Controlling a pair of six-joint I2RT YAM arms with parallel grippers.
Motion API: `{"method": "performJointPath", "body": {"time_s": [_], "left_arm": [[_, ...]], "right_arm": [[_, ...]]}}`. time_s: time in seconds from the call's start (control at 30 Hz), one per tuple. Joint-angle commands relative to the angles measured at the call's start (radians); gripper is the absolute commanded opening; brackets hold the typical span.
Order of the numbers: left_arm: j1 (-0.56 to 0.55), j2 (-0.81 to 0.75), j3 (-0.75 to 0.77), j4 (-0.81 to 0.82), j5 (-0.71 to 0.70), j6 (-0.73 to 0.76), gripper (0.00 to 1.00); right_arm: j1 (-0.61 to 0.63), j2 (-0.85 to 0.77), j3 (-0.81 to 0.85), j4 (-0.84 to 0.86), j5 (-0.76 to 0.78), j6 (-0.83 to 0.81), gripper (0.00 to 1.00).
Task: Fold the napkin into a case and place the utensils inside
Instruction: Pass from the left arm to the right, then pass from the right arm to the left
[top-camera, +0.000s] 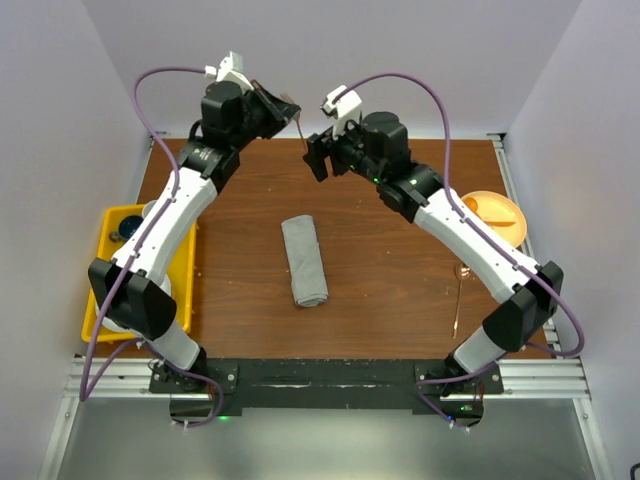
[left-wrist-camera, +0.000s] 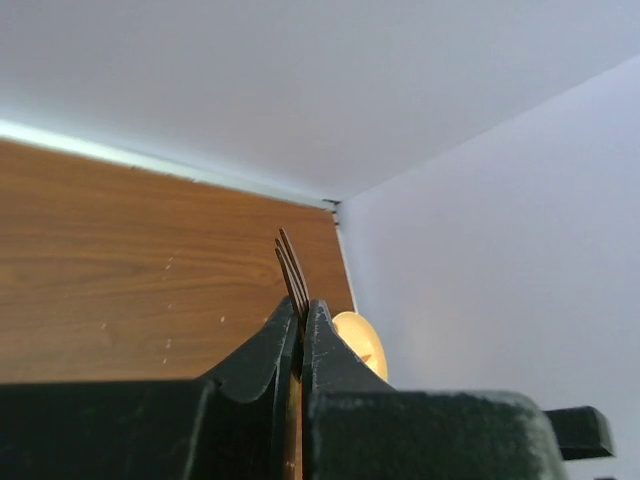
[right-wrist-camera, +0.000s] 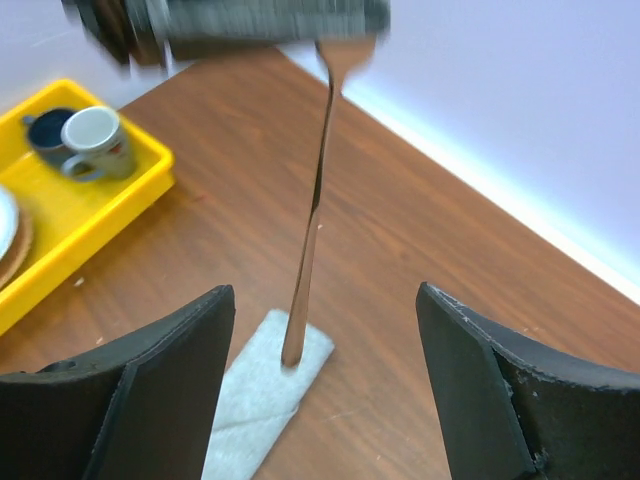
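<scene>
bare desk open around case; yellow tray blocks left edge, orange plate right edge; hanging fork stands before right jaws.

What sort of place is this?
Likely a robotics lab test cell: left arm and right arm bolted at a wooden table, plain pale walls closing it in, yellow tray of dishes.

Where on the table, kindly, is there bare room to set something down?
Bare wood lies between the yellow plastic tray and the folded grey cloth napkin, and between that napkin and the slim copper spoon. It is crowded around the orange plate.
</scene>
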Motion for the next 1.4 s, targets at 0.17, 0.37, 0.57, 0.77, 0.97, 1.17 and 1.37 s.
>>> {"method": "performJointPath", "body": {"time_s": [0.17,0.37,0.57,0.77,0.97,1.17,1.37], "left_arm": [[-0.044,-0.046,0.049,-0.107,-0.214,-0.066,0.0],[-0.045,-0.061,0.035,-0.121,-0.206,-0.11,0.0],[-0.047,-0.078,-0.015,-0.059,-0.173,-0.049,0.19],[0.152,-0.189,-0.17,0.31,0.122,0.233,1.0],[0.456,-0.255,-0.429,0.866,0.704,0.148,1.0],[0.456,-0.172,-0.501,1.357,0.973,-0.064,0.9],[0.398,-0.14,-0.526,1.495,0.993,-0.078,0.61]], "right_arm": [[0.079,0.153,0.147,0.081,0.225,-0.083,0.77],[0.096,0.206,0.15,0.116,0.322,-0.15,0.53],[0.094,0.219,0.188,0.093,0.244,-0.14,0.0],[-0.042,0.195,0.199,0.031,-0.243,0.164,0.0],[-0.139,0.178,0.063,0.307,-0.758,0.555,0.0],[-0.142,0.199,-0.02,0.568,-0.957,0.787,0.0],[-0.134,0.195,-0.083,0.735,-1.074,0.916,0.0]]}}
